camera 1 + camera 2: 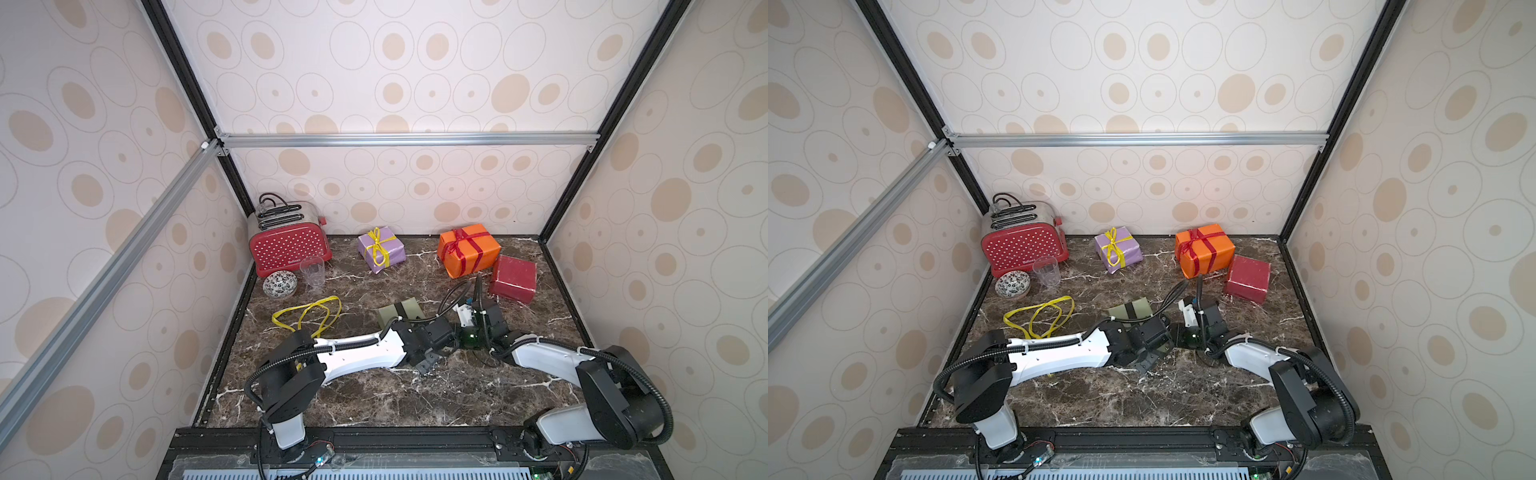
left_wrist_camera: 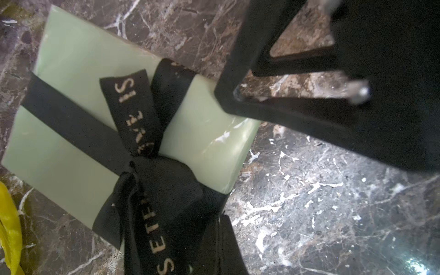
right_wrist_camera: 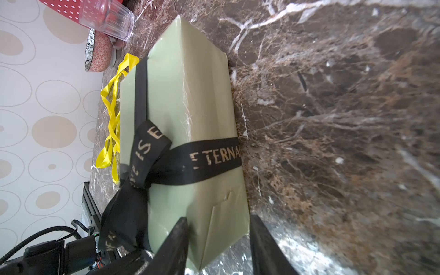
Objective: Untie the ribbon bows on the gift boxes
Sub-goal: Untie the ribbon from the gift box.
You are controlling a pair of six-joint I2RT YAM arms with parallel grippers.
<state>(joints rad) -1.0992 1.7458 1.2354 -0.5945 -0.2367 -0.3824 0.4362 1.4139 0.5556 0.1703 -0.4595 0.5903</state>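
Carefully: left tool (image 3: 112, 250) clenched on black ribbon tail (image 3: 123, 214); right tool (image 3: 219, 242) parted astride olive green box (image 3: 190, 95) end. Pin box, pull tail straight outward, slowly.

The dark marbled table (image 1: 374, 395) carries 8 things. At the back left stands a toaster (image 1: 289, 245), with a bowl (image 1: 279, 284) and a glass (image 1: 312, 271) just in front. A lilac box (image 1: 381, 249) and an orange box (image 1: 468, 250) sit at the back, a dark red box (image 1: 513, 279) just beside the orange, and an olive green box (image 1: 399, 312) near the middle. A loose yellow ribbon (image 2: 10, 228) lies left of it.
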